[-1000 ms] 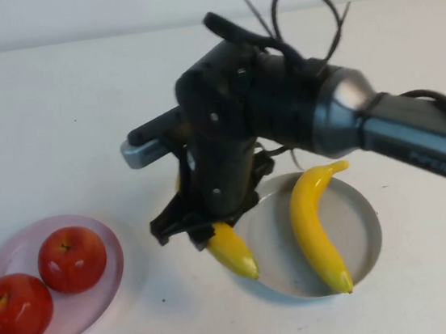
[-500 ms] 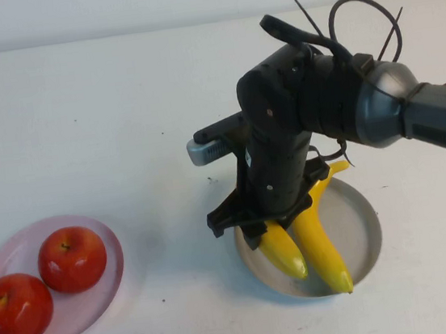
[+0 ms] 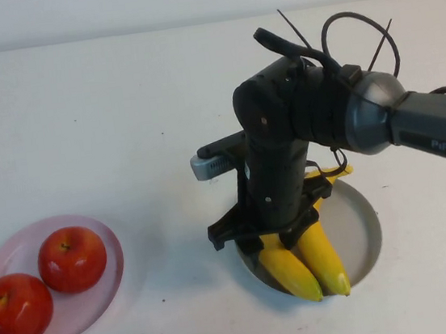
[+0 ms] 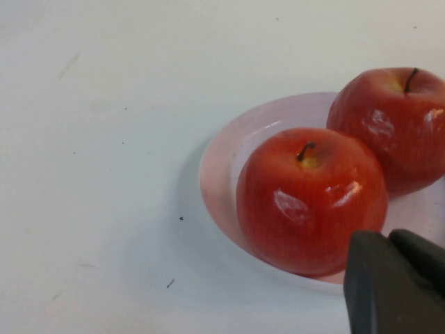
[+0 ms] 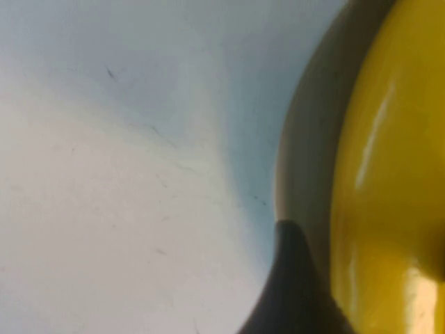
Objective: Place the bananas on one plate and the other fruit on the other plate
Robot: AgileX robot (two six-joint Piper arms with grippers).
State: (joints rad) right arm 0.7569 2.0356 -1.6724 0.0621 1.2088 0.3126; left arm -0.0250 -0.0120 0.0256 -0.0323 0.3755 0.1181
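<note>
From the high view, the right gripper (image 3: 274, 242) hangs low over the near left edge of the grey-blue plate (image 3: 362, 223), its dark body pointing down and its jaws straddling the upper end of one of the two bananas (image 3: 289, 271); whether the jaws grip it or have let go cannot be told from here; both bananas are smooth, glossy yellow and curved, lying side by side and touching on the plate, their near tips reaching over its front rim toward the white desk (image 3: 104, 124); the far end of one banana shows beyond the arm with a yellow tip; well apart to the left sits the pale pink plate (image 3: 101, 231), shallow and round, carrying two shiny red apples (image 3: 72, 259) that touch each other, each with a small dark stem in a yellowish dimple; the left gripper is out of sight in this view. In the left wrist view, the left gripper (image 4: 396, 282) shows as dark fingertips pressed together, clenched on nothing, hovering just beside the nearer apple over the pink plate's rim; the apples show bright highlights on their skins. In the right wrist view, a broad glossy yellow banana flank fills one side, resting against the plate's grey rim, with a dark fingertip (image 5: 295, 292) beside it and bare white desk beyond.
</note>
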